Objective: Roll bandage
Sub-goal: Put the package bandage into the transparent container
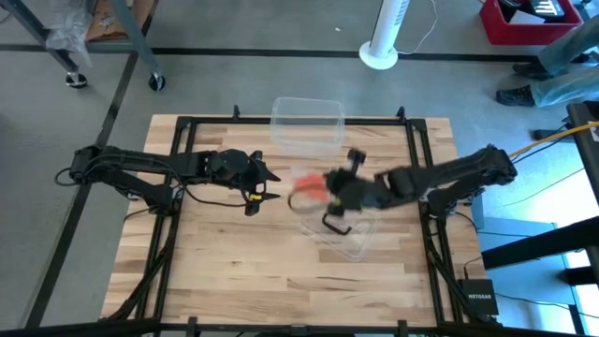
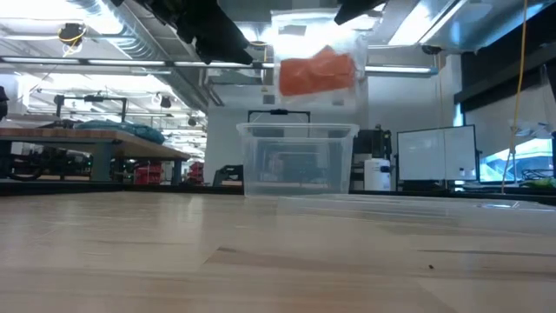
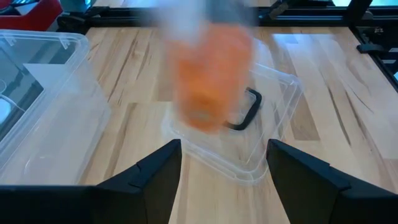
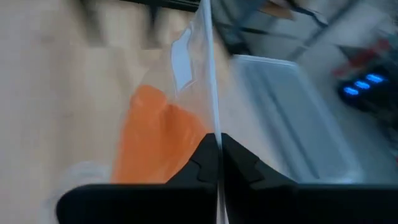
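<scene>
The bright orange bandage (image 2: pixel 317 74) sits bunched inside a clear plastic wrapper (image 2: pixel 323 43), held high above the table; it also shows in the high view (image 1: pixel 307 183) and the left wrist view (image 3: pixel 210 74). My right gripper (image 4: pixel 216 152) is shut on the wrapper over the table's middle (image 1: pixel 329 192). My left gripper (image 3: pixel 224 171) is open and empty, left of the bandage (image 1: pixel 266 188), with its fingers pointing toward it. My right gripper pinches a thin clear edge of the wrapper (image 4: pixel 211 118) between its two shut fingers, coming from the table's right side. The orange bandage (image 4: pixel 155 143) lies inside the wrapper beside the fingers. Wrapper and bandage hang lifted clear of the table.
An open clear plastic box (image 1: pixel 307 126) stands at the far middle of the table and shows in the low view (image 2: pixel 297 161). Its clear lid with a dark handle (image 1: pixel 342 229) lies flat below the held bandage, also in the left wrist view (image 3: pixel 249 109). Bare wood lies near the front edge.
</scene>
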